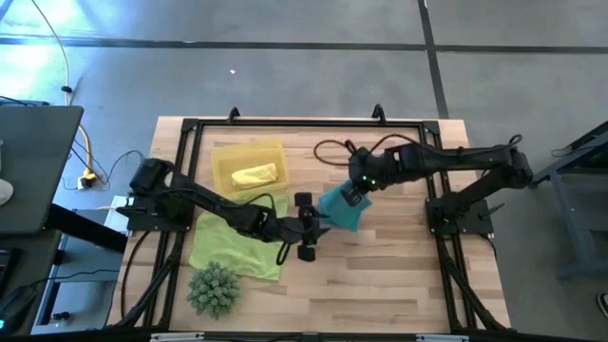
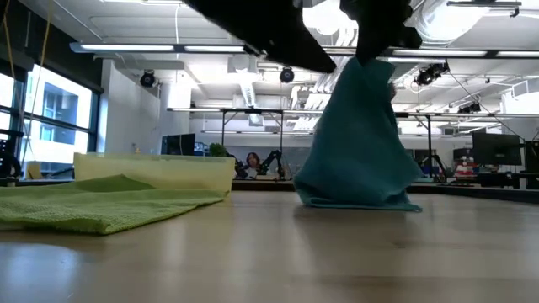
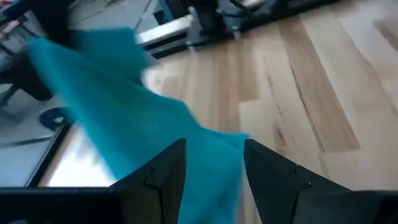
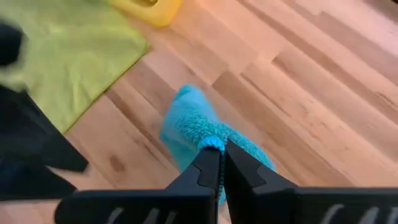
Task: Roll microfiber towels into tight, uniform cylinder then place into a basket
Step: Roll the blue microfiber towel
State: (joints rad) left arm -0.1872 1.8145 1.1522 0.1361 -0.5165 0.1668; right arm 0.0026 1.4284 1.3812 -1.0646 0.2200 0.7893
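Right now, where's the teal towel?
In the high view the teal towel hangs mid-table, pinched by the right tool, its lower edge on the wood, right of the lime green towel.

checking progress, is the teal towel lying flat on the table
No, the right gripper pinches the teal towel at its top, so it hangs as a cone with only its lower edge on the table.

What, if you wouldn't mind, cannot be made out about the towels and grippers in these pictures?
- Left gripper: the left wrist view shows its fingers spread around the teal towel, but whether they touch it is blurred.
- Yellow towel: the basket wall screens it in the low view.
- Lime green towel: the left arm covers part of it in the high view.
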